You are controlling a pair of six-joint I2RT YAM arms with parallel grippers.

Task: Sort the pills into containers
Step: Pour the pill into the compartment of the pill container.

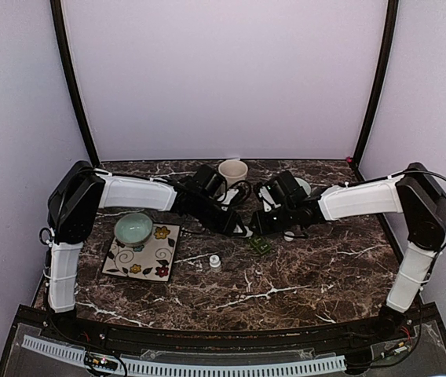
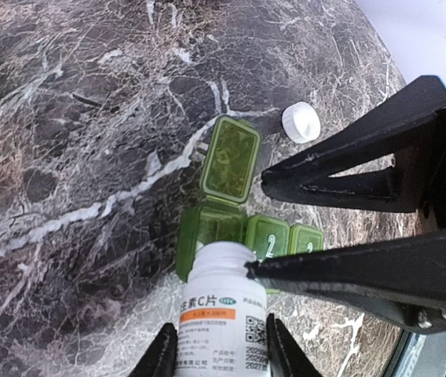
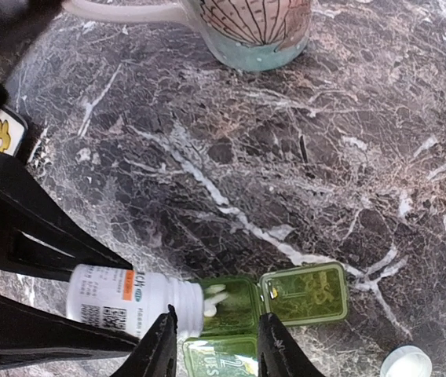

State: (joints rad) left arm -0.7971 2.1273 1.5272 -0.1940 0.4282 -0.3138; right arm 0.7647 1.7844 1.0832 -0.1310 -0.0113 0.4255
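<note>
Near the middle of the marble table [image 1: 301,275], just ahead of both wrists: green pill box [image 2: 268,236], a strip of three joined compartments lying flat, the end one with its lid [image 2: 231,157] swung open onto the stone, the other two closed, the middle one marked with a 2. Clamped between the fingers of the left gripper [image 2: 223,349]: white pill bottle [image 2: 219,314], uncapped, tipped over with its mouth at the rim of the open compartment. At that mouth, a couple of pale tablets [image 3: 215,300] over the green cavity. Astride the middle compartment: right gripper [image 3: 215,345], jaws partly spread, one finger close on each side of the strip; real contact with the plastic impossible to tell. Near the open lid, clear of the box: white screw cap [image 2: 300,122] on the stone. Farther back, well apart: patterned mug [image 3: 258,31] with a pale teal base.
</note>
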